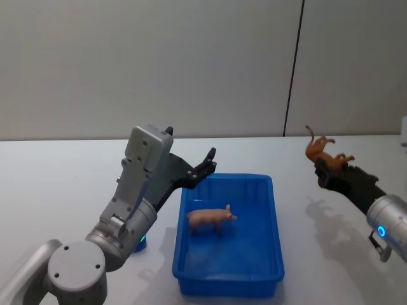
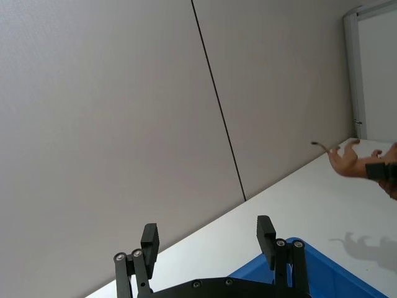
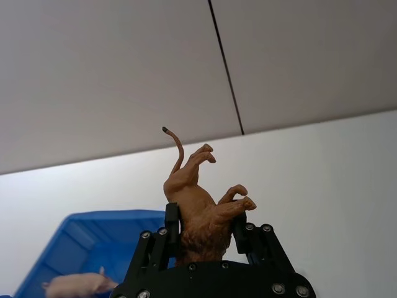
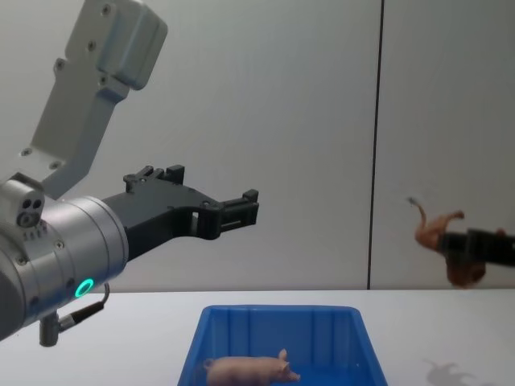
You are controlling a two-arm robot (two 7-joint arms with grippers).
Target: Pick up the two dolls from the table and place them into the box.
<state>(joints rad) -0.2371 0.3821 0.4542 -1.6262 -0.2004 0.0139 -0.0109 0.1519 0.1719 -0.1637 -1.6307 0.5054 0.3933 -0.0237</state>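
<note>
The pale pink pig doll (image 1: 211,219) stands on the floor of the blue box (image 1: 267,197), also visible as the pig (image 4: 245,371) and the pig (image 3: 77,285). My right gripper (image 1: 325,170) is shut on the reddish-brown doll (image 1: 321,150), held in the air to the right of the box, legs and tail pointing up. The brown doll (image 3: 201,208) sits clamped between the fingers (image 3: 169,226). My left gripper (image 1: 206,166) hangs open and empty above the box's far left corner; its fingers (image 2: 265,231) are spread apart.
The white table (image 1: 63,184) extends widely around the box. A grey panelled wall (image 1: 191,63) with a dark vertical seam stands behind it. The brown doll's shadow (image 1: 324,213) falls on the table right of the box.
</note>
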